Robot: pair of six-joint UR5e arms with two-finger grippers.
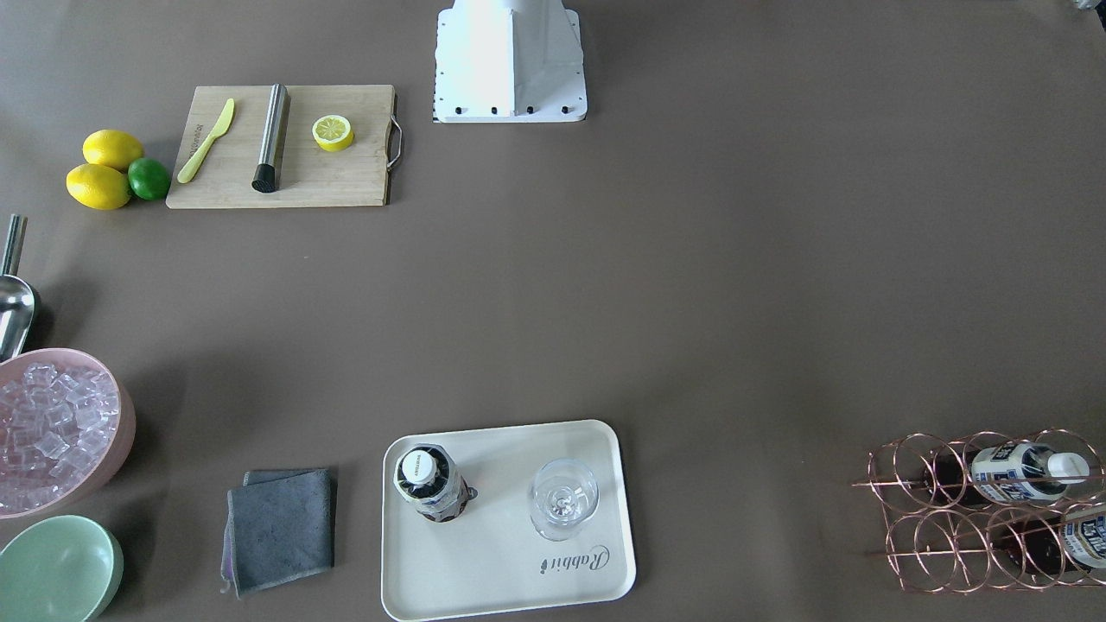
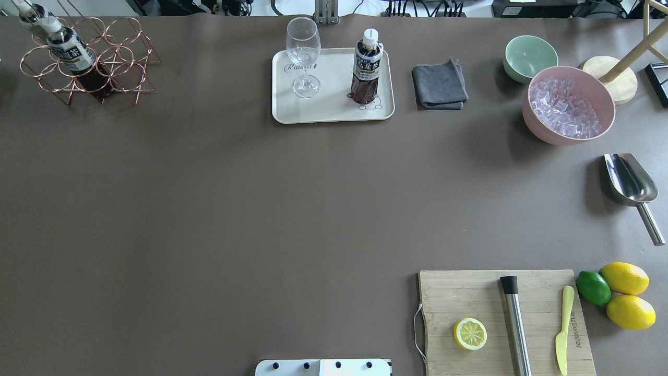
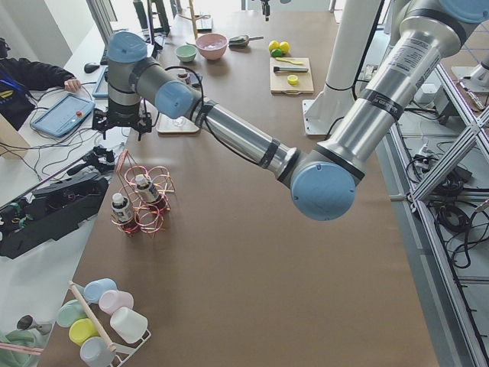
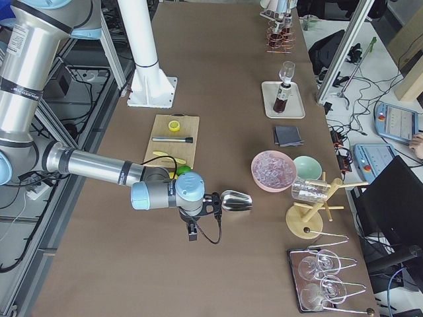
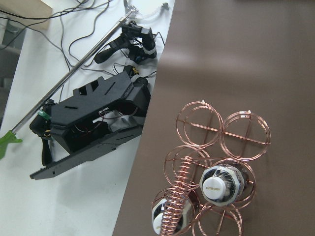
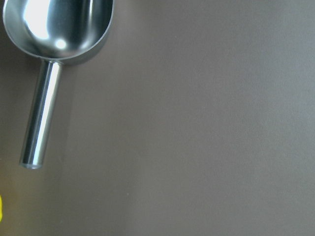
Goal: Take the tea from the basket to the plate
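Observation:
One tea bottle (image 1: 429,484) stands upright on the cream plate (image 1: 501,561), beside a wine glass (image 1: 563,497). Two more tea bottles (image 2: 73,57) (image 2: 31,13) sit in the copper wire basket (image 2: 120,57). The left wrist view looks down on their white caps (image 5: 216,183) and the basket's empty rings (image 5: 221,132). My left gripper (image 3: 121,126) shows only in the exterior left view, high above the table just past the basket; I cannot tell if it is open. My right gripper (image 4: 192,232) shows only in the exterior right view, near a metal scoop; I cannot tell its state.
A grey cloth (image 2: 439,86), a green bowl (image 2: 529,57) and a pink bowl of ice (image 2: 566,107) lie right of the plate. The scoop (image 2: 631,185) lies nearer. A cutting board (image 2: 501,318) carries a lemon half, a muddler and a knife; lemons and a lime (image 2: 593,288) lie beside it.

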